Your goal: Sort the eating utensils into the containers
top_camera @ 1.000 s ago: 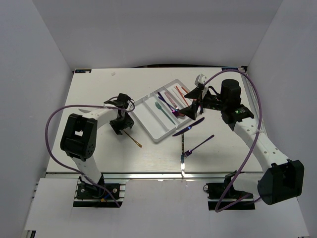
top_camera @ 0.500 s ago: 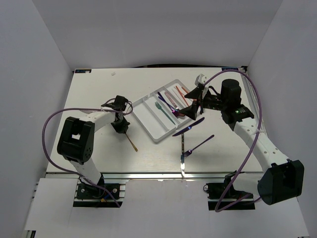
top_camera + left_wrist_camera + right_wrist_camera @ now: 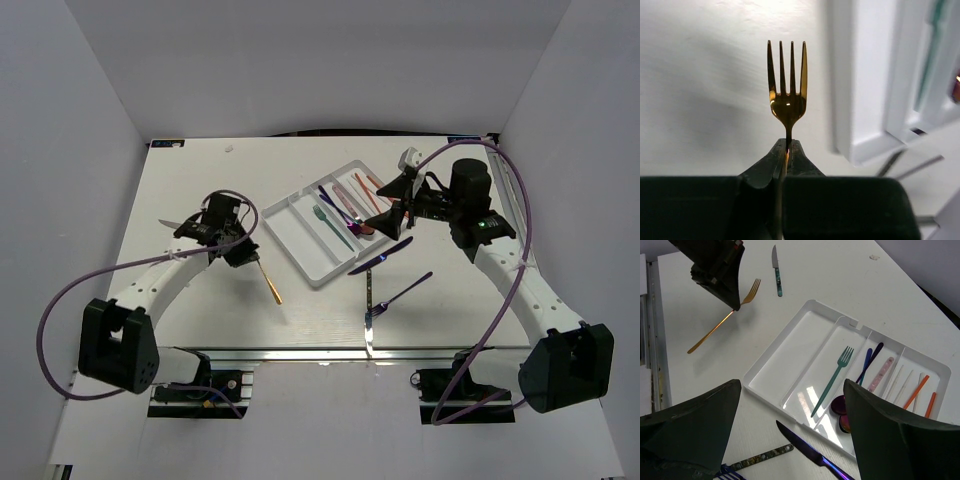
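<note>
Peering at the left wrist view, only the tines and neck of the gold fork [image 3: 787,100] show; its handle is swallowed by the left end effector [image 3: 787,145], and the white tray [image 3: 867,145] at 3 o'clock is blurred and cut off by the frame. From above, the left end effector [image 3: 247,255] is clenched on that fork [image 3: 268,283], whose handle slants out toward 5 o'clock over the tabletop [image 3: 200,170], while the tray [image 3: 288,247] sits just to its 3 o'clock. The right end effector [image 3: 390,205] hangs over the tray's 3 o'clock side, jaws spread wide, holding nothing. In its own view the two dark fingers [image 3: 690,430] fill the lower corners and partly hide the red-bowled spoons [image 3: 839,405] in the tray. A teal fork [image 3: 832,380] lies in a middle compartment and orange chopsticks [image 3: 916,391] in the end one. An iridescent knife [image 3: 810,452] lies loose beside the tray at 6 o'clock, cropped by the frame.
</note>
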